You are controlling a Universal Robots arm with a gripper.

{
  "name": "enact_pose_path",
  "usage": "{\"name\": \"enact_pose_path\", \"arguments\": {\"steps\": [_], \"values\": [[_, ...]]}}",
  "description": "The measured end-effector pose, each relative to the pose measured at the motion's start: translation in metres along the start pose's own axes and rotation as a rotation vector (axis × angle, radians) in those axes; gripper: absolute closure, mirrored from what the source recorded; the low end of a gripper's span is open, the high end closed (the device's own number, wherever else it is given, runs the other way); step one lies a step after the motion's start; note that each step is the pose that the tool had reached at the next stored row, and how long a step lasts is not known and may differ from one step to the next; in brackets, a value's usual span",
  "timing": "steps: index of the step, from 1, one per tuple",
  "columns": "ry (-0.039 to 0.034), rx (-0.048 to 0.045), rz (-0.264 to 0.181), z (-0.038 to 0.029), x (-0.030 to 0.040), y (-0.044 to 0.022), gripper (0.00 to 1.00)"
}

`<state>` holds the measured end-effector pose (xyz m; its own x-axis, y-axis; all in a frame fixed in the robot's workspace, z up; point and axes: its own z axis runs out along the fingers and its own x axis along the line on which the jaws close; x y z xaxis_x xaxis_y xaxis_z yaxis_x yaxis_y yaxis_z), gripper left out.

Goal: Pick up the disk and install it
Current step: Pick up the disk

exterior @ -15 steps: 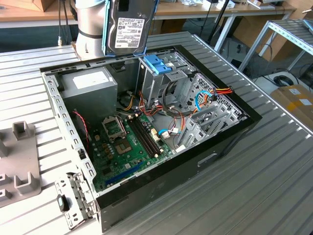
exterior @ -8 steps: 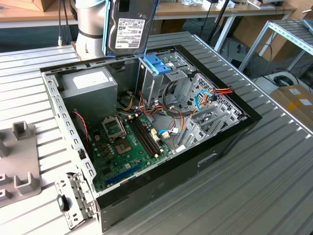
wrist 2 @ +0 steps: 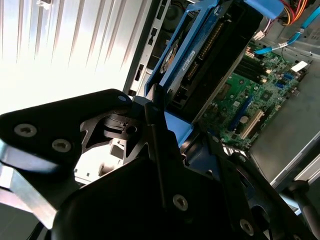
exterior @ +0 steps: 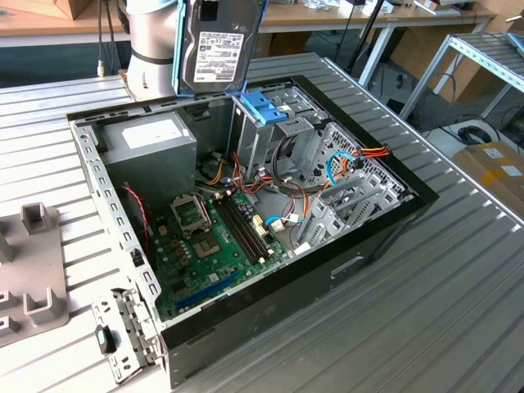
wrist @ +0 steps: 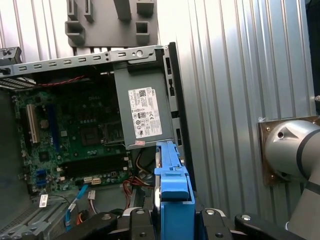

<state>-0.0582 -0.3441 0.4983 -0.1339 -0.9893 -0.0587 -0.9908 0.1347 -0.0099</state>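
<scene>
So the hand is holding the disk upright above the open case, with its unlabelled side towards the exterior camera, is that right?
Not quite: the labelled side faces that camera. The exterior view shows the white label on the disk; the hand does hold it upright above the open case.
</scene>
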Motion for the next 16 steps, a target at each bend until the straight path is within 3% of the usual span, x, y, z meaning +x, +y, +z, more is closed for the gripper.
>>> {"name": "enact_pose_path", "arguments": {"steps": [16], "values": [[0.0,0.0,0.0,-0.0003,0.0055,-0.0007,0.63]]}}
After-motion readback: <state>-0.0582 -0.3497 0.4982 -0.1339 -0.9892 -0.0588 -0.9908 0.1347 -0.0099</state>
